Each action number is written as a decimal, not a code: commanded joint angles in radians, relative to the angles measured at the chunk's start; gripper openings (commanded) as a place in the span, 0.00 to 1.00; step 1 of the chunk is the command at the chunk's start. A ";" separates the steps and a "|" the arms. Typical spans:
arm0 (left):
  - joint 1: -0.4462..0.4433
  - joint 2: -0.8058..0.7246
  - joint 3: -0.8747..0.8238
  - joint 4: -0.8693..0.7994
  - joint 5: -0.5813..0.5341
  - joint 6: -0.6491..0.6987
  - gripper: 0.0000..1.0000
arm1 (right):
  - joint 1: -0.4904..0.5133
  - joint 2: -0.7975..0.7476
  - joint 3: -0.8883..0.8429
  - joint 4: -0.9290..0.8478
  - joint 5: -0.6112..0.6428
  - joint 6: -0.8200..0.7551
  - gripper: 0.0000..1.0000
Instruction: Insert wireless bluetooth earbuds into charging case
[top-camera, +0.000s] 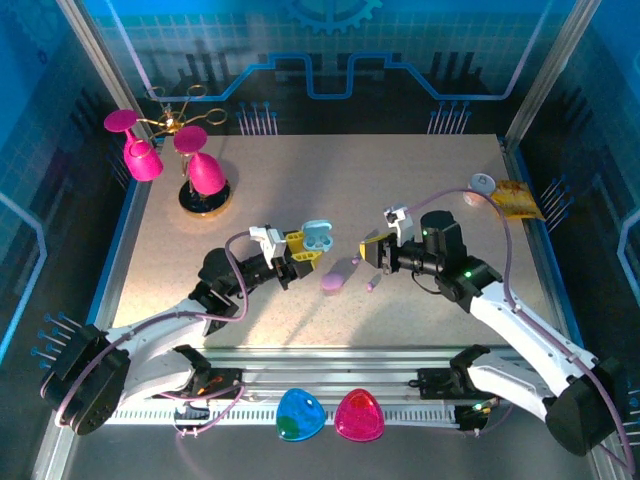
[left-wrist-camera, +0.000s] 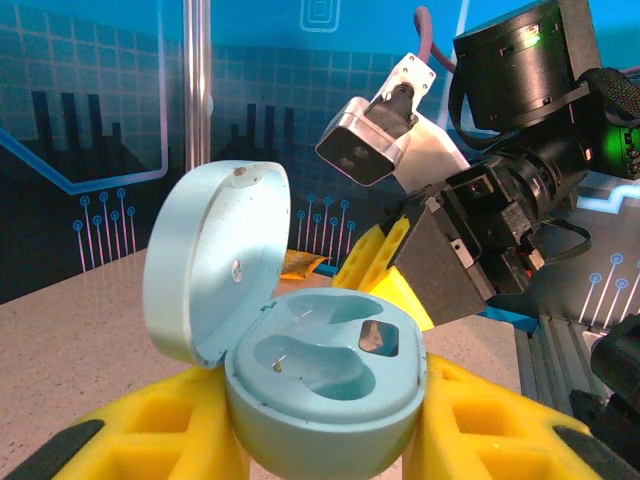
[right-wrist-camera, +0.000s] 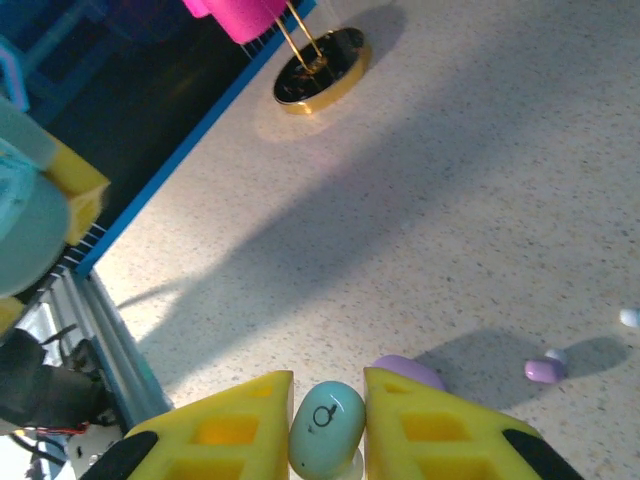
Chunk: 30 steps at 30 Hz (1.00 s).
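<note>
Top external view: the left tool (top-camera: 304, 251) is pressed against the sides of a pale blue case (top-camera: 318, 236), holding it above the speckled surface (top-camera: 450, 160) with its lid swung up. Just to its right, the right tool (top-camera: 372, 250) points toward that case; what it pinches is too small to tell from here. Between and a little nearer than the two tools, a purple case (top-camera: 335, 280) lies on the surface, and a purple earbud (top-camera: 372, 286) rests just to its right. A stand with pink glasses (top-camera: 203, 180) sits at the far left corner, well apart.

Left wrist view: the pale blue case (left-wrist-camera: 325, 375) sits between the yellow fingers (left-wrist-camera: 480, 420) of the left tool (left-wrist-camera: 325, 440), which clamp it from both sides. Its lid is hinged up and to the left, and both moulded wells are exposed. The right tool (left-wrist-camera: 395, 275) hangs just behind the case, its yellow tips aimed down toward it.

Right wrist view: the right tool (right-wrist-camera: 328, 388) is closed on a pale earbud (right-wrist-camera: 327, 428), pinched upright between its two yellow fingers (right-wrist-camera: 225, 430). Just behind, the purple case (right-wrist-camera: 412, 371) peeks over the right finger. The purple earbud (right-wrist-camera: 543, 370) lies on the surface (right-wrist-camera: 400, 200) farther right. The pale blue case (right-wrist-camera: 28, 230) shows at the left edge.
</note>
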 joint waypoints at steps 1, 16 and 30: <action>-0.002 0.003 0.030 0.041 0.016 -0.008 0.21 | 0.010 -0.023 0.025 0.050 -0.080 0.014 0.18; -0.012 0.041 0.049 0.053 0.030 -0.015 0.21 | 0.089 -0.040 0.085 0.129 -0.168 -0.024 0.18; -0.013 0.015 0.043 0.029 0.078 -0.035 0.21 | 0.216 0.105 0.208 0.200 -0.076 -0.132 0.18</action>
